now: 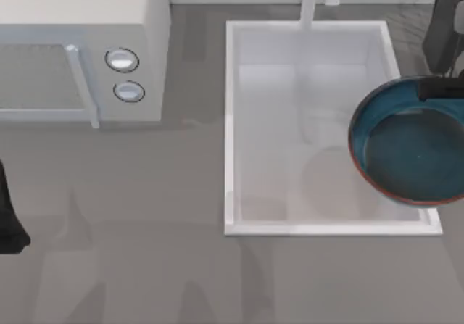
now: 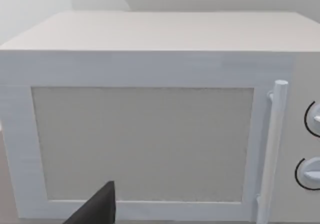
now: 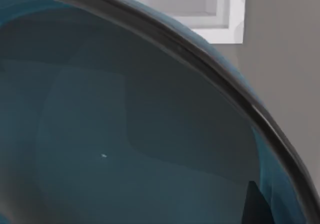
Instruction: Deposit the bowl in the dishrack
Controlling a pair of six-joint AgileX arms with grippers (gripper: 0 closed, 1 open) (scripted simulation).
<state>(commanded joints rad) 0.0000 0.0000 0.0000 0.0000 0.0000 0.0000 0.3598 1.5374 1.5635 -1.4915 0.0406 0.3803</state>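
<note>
Bowl point(image 1: 409, 146): held raised at the right side of the top view, overlapping the right edge of the white basin point(image 1: 230, 121); its teal inside faces up and its thin reddish-brown rim is seen along the lower edge.
Grip: the right gripper point(image 1: 442, 86) is seen at the bowl's far rim, apparently clamped on that rim, since the bowl hangs there with nothing else bearing it.
Close view: the glossy teal inside point(image 3: 125, 149) and the dark rim are seen from the right wrist, with a corner of the basin beyond.
Handling: the bowl is judged stiff, smooth and glazed, so slippery at a pinch and liable to chip if dropped; some tilt about the single rim hold is to be expected.
Hold point: the rim is judged the only practical place for two fingers, one inside and one outside.
Left gripper point(image 1: 11, 226): parked at the table's left edge, facing the microwave point(image 2: 150, 119); whether its fingers are apart cannot be told.
Dishrack: partly made out at the top right corner of the top view.
</note>
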